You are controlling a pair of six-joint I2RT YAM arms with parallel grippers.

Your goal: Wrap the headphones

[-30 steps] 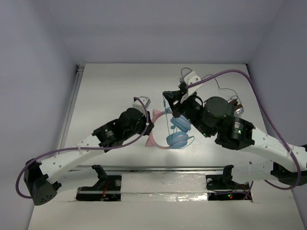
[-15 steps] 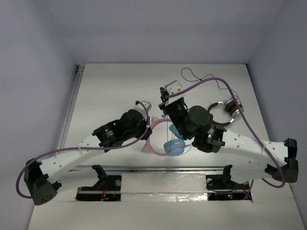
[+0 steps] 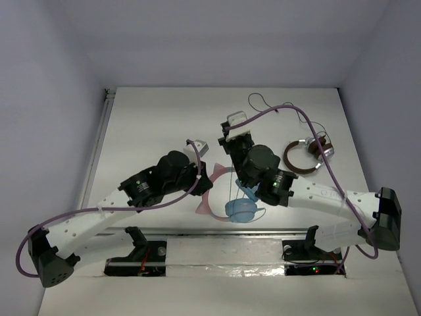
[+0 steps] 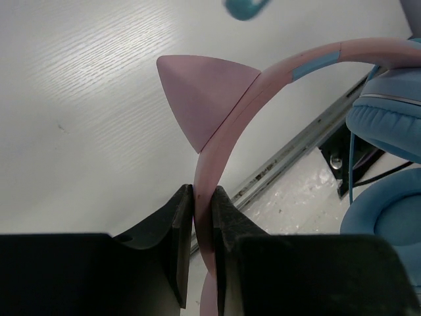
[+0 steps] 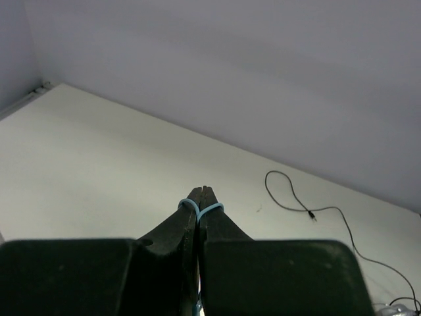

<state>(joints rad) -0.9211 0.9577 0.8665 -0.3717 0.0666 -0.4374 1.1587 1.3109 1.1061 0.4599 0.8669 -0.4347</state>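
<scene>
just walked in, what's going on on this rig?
Both arms are working on the cat-ear headphones. The left gripper is clamped on the pink headband, just below one cat ear. The right gripper is shut on the thin light-blue cable, which loops over its fingertips above the ear cups. A brown-and-silver pair lies apart at the right, with neither gripper on it.

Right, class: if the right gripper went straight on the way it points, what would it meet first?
Nothing close, it seems. The right gripper, shut on the blue cable, points over bare table toward the back wall; the black cable lies right of that line. Depth is unclear.
</scene>
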